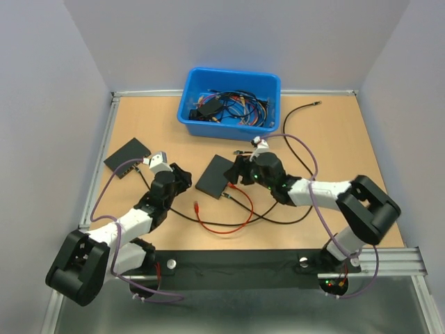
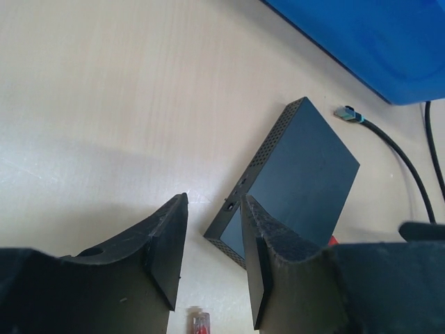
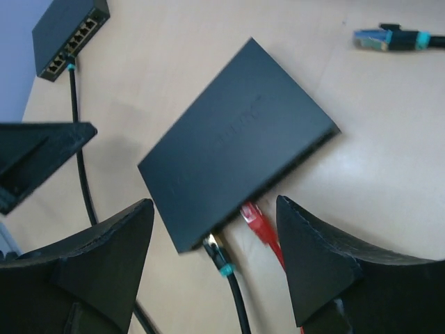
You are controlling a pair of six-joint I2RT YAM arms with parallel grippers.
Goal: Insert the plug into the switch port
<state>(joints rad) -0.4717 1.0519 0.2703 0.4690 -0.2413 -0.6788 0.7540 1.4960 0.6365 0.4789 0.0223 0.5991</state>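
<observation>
The black switch (image 1: 215, 175) lies flat mid-table and also shows in the right wrist view (image 3: 236, 142) and the left wrist view (image 2: 299, 181). A red plug (image 3: 257, 223) on the thin red cable (image 1: 240, 209) sits at the switch's port side, its tip under the edge; I cannot tell if it is seated. The cable's other red plug (image 1: 197, 206) lies loose on the table, also low in the left wrist view (image 2: 198, 323). My right gripper (image 3: 214, 202) is open and empty, straddling the port side just above it. My left gripper (image 2: 214, 198) is open and empty, left of the switch.
A black cable with a teal-ringed plug (image 3: 219, 254) is in the switch beside the red plug. A second switch (image 1: 128, 156) with its own black cable sits at the left. A blue bin (image 1: 229, 101) of cables stands at the back. A loose black plug (image 3: 379, 38) lies behind the switch.
</observation>
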